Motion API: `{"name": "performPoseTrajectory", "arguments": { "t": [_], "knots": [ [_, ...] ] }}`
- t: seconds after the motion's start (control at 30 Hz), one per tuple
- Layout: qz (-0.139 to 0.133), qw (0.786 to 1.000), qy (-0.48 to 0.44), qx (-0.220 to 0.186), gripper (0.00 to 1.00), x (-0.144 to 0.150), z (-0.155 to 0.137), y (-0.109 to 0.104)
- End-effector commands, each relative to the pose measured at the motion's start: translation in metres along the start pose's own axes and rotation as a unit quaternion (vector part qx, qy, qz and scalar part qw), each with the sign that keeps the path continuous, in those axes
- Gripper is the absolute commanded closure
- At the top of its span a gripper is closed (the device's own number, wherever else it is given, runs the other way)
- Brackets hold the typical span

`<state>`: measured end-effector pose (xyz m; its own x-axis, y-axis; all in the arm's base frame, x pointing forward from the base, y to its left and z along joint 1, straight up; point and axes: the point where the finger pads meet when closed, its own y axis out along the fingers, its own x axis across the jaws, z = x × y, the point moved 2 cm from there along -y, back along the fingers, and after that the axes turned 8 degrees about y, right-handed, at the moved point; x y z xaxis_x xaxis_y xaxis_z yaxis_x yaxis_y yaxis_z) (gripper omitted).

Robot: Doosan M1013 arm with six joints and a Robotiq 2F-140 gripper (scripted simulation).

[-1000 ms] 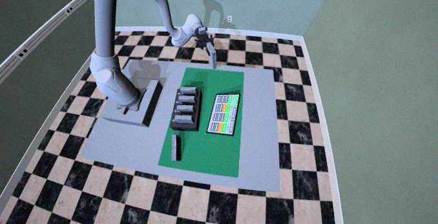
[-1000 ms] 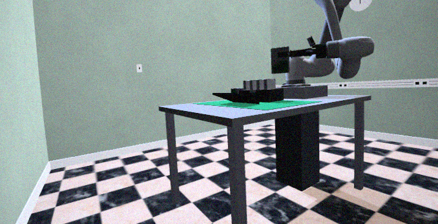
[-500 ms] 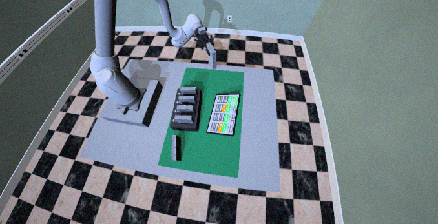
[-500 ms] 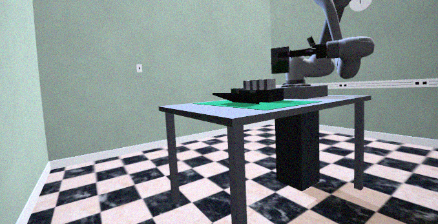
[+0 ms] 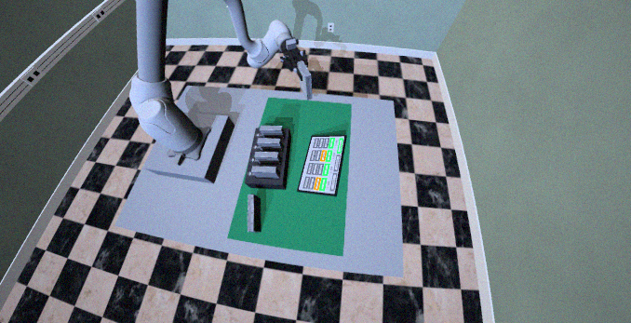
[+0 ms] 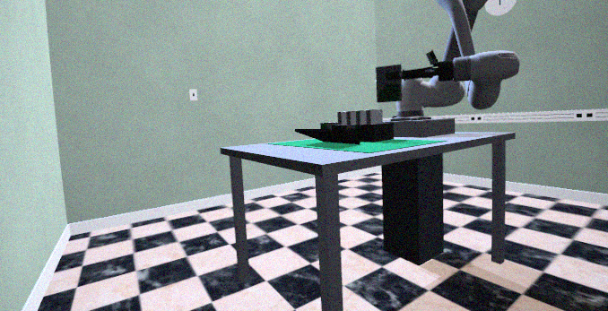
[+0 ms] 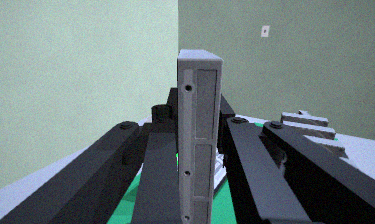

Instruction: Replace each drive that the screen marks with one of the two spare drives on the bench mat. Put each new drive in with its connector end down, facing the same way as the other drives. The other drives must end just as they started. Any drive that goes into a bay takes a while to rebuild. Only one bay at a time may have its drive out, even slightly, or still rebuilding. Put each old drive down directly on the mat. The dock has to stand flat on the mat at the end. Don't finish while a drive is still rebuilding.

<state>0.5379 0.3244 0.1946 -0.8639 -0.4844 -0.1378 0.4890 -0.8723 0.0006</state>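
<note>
My gripper (image 5: 302,66) (image 6: 395,75) (image 7: 193,101) is shut on a grey drive (image 5: 307,87) (image 6: 387,90) (image 7: 204,100) and holds it high above the far end of the green mat (image 5: 298,228). The black dock (image 5: 285,163) (image 6: 381,133) stands on the mat with several grey drives in a row, the nearest one (image 5: 265,172) at its front end. Another drive (image 5: 251,213) rests on the mat in front of the dock. The tilted screen (image 5: 331,167) shows rows with green marks, and orange marks in the second and bottom rows. Its small text is unreadable.
The robot's base block (image 5: 211,154) stands left of the dock in the top view. The screen stands right of the dock there, on the mat. The grey table (image 5: 372,228) (image 6: 287,153) extends around the mat.
</note>
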Motion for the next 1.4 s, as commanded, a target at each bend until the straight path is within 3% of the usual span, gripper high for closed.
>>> {"name": "performPoseTrajectory", "arguments": {
  "t": [0.0, 0.6, 1.37],
  "knots": [
    [0.0, 1.0, 0.001, 0.0, 0.9, 0.0, 0.001, 0.0],
    [0.0, 1.0, 0.001, 0.0, 0.9, 0.009, 0.002, -0.002],
    [0.0, 1.0, 0.001, 0.0, 0.9, 0.041, 0.006, -0.007]
  ]
}}
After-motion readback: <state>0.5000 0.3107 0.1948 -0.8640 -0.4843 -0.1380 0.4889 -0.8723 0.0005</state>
